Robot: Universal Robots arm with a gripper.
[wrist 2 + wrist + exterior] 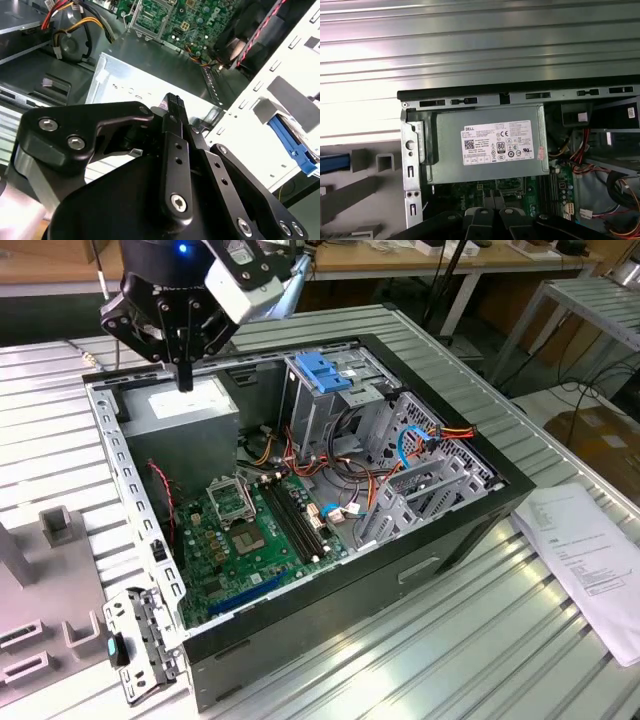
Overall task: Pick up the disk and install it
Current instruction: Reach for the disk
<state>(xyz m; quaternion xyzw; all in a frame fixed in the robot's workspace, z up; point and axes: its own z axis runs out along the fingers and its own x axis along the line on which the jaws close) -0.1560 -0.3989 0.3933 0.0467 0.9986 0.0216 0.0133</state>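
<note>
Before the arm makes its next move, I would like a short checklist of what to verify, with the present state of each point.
1. Hand empty: ok, nothing is between its fingers.
2. Hand open for a grasp: not ok, the fingers are together.
3. Hand at the disk: not ok. It hangs over the power supply, while the disk lies outside the case.
4. Disk free to grasp: cannot tell, little of it is in frame.
5. Drive cage under the blue latch ready to receive it: cannot tell.
</note>
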